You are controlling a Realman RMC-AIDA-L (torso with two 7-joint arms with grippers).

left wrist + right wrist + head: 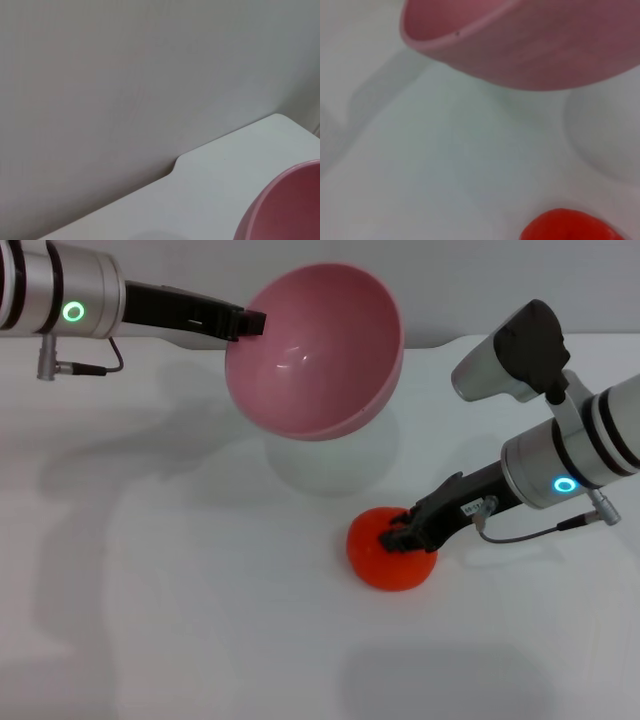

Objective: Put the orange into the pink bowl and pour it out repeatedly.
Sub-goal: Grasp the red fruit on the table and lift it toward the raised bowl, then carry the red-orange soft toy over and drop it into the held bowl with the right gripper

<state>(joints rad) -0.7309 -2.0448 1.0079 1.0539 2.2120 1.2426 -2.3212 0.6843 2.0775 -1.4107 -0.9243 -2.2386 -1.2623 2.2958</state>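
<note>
The orange rests on the white table right of centre; a sliver of it also shows in the right wrist view. My right gripper is down on top of the orange, its dark fingers closing around the upper part. The pink bowl hangs in the air above the far middle of the table, tipped so its empty inside faces me. My left gripper is shut on the bowl's left rim. The bowl's edge and its outside appear in the wrist views.
The white table spreads under both arms. In the left wrist view its far edge meets a pale wall with a notch in the corner. The bowl's shadow lies on the table below it.
</note>
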